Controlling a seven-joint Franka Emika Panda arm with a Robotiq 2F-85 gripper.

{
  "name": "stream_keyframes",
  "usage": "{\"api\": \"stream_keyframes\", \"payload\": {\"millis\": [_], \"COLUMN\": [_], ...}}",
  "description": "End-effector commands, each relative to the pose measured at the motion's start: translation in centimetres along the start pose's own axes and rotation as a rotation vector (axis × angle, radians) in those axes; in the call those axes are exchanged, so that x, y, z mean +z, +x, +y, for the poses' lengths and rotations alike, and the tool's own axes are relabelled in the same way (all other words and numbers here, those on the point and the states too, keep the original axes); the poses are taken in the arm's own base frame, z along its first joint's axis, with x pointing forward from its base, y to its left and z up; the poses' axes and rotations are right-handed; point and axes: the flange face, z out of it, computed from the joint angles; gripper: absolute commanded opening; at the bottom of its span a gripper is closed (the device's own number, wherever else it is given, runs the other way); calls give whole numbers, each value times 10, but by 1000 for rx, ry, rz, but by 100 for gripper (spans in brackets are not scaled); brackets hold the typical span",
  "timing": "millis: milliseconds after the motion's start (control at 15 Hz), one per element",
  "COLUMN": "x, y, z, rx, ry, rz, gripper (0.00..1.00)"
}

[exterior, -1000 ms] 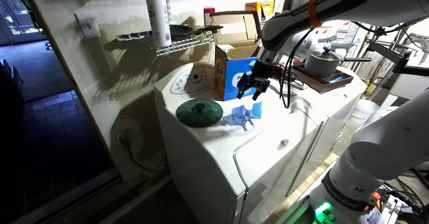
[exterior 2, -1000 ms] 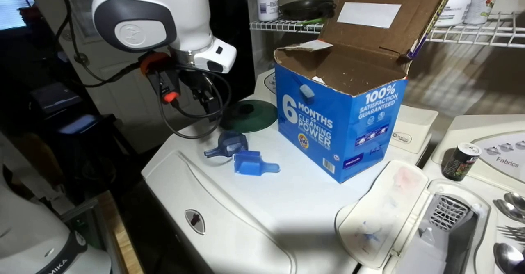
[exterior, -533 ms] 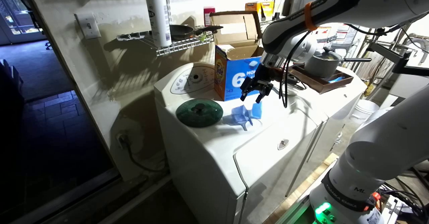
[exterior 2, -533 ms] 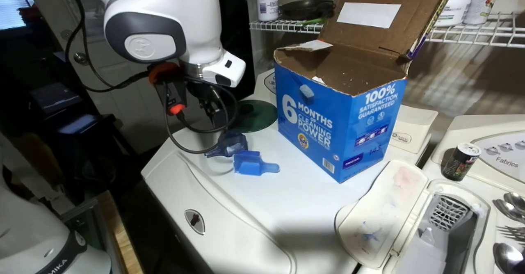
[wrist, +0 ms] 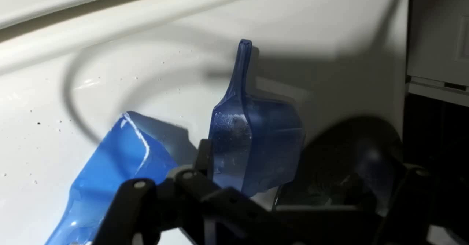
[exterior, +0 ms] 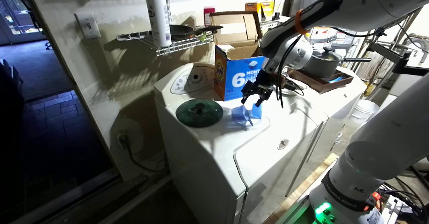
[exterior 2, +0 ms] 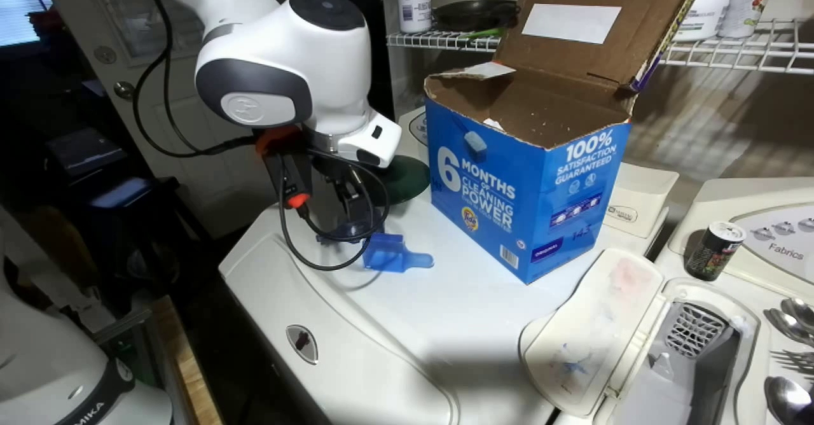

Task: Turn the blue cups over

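Two blue scoop-like cups with handles lie side by side on the white machine top. The brighter cup (exterior: 256, 111) shows in both exterior views (exterior 2: 389, 254) and in the wrist view (wrist: 110, 168), its mouth facing partly sideways. The darker, see-through cup (exterior: 240, 114) is beside it, partly hidden by the gripper and cable in an exterior view (exterior 2: 343, 232). My gripper (exterior: 251, 102) is open and empty, just above the darker cup. In the wrist view the darker cup (wrist: 256, 138) appears between the fingers (wrist: 309, 164), close to one finger; I cannot tell if they touch.
A dark green lid (exterior: 199, 112) lies beside the cups. A large open Tide box (exterior 2: 496, 183) stands behind them. A brown tray (exterior: 320, 83) with a pot (exterior: 323, 64) is farther along. A can (exterior 2: 715, 250) and an open-lidded caddy (exterior 2: 594, 333) stand near cutlery.
My gripper has moved down and closer to the cups, over the darker one. Its cable now hangs across the cups in an exterior view. The cups have not moved.
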Motion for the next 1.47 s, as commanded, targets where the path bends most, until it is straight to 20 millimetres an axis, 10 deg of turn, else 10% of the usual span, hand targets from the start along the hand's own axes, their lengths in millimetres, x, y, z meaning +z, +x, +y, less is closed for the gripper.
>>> {"api": "stream_keyframes", "payload": {"millis": [0,667,1400], "x": [9,35,44], "y": [17,43,61], "z": [7,17,32], "rx": [-19,-11,35], "ry": [79,208,199], "rz": [18,-13,-60], "gripper": [100,100,10]}}
